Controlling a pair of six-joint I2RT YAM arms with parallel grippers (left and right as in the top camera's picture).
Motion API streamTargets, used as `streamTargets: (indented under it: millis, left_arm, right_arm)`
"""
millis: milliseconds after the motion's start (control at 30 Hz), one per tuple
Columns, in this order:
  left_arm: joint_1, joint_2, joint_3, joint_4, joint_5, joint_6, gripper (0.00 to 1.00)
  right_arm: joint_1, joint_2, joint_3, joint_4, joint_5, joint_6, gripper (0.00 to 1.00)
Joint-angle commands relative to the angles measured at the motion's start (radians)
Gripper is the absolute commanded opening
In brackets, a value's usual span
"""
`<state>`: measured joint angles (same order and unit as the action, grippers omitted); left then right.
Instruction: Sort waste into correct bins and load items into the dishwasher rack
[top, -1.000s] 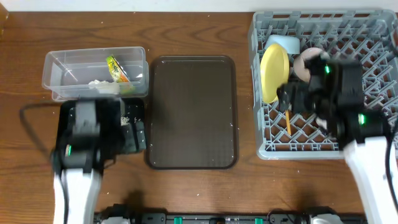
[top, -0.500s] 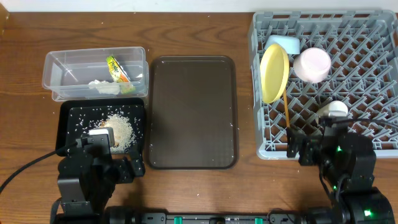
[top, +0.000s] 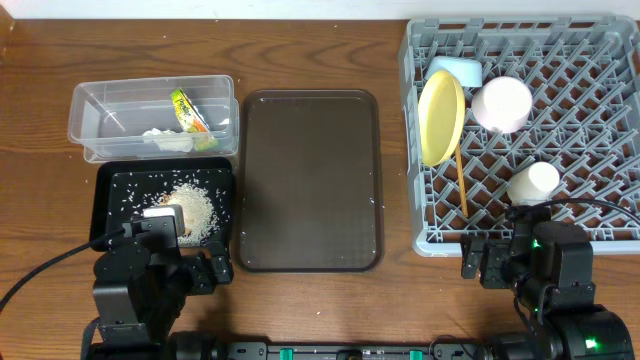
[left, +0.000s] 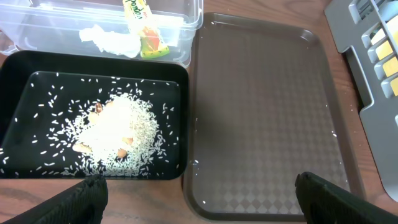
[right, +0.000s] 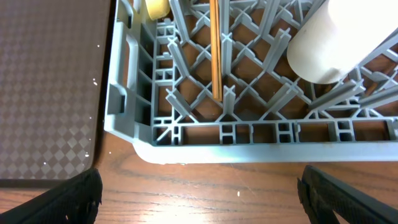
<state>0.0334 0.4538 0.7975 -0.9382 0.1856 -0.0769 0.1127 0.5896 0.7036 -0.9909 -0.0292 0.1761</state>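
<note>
The grey dishwasher rack (top: 590, 40) holds the yellow plate (top: 441, 117) on edge, the light blue bowl (top: 458, 70), the pink bowl (top: 502, 103), the white cup (top: 533, 182) and a wooden chopstick (top: 461, 182). The clear tub (top: 110, 110) holds the green-and-orange wrapper (top: 187, 108) and the white paper scrap (top: 167, 139). The black tray (top: 115, 180) holds rice grains (top: 192, 208). My left gripper (left: 196, 196) is open and empty over the front part of the black tray. My right gripper (right: 199, 193) is open and empty just in front of the rack (right: 186, 134).
The dark brown serving tray (top: 310, 180) lies between the bins and the rack, with a few stray grains on it. A few grains lie on the wooden table (top: 400, 300) near the rack's front.
The right arm has pulled back from the rack toward the front edge of the table. The white cup now stands uncovered in the rack.
</note>
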Motion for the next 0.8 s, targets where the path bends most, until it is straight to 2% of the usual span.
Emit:
streamTargets:
  millis: [0, 200, 500, 767]
  left_arm:
    - [-0.002, -0.003, -0.005, 0.001, 0.009, 0.013, 0.98]
    - [-0.002, -0.003, -0.005, 0.001, 0.009, 0.013, 0.98]
    - [-0.002, -0.003, -0.005, 0.001, 0.009, 0.013, 0.98]
    - [-0.002, -0.003, -0.005, 0.001, 0.009, 0.013, 0.98]
  right_arm:
    - [-0.011, 0.000, -0.006, -0.013, 0.038, -0.029, 0.99]
    - [-0.008, -0.069, -0.026, 0.066, 0.044, -0.059, 0.99]
    - [-0.010, -0.372, -0.327, 0.504, 0.003, -0.130, 0.99]
    - [-0.012, -0.531, -0.599, 0.887, 0.004, -0.130, 0.99]
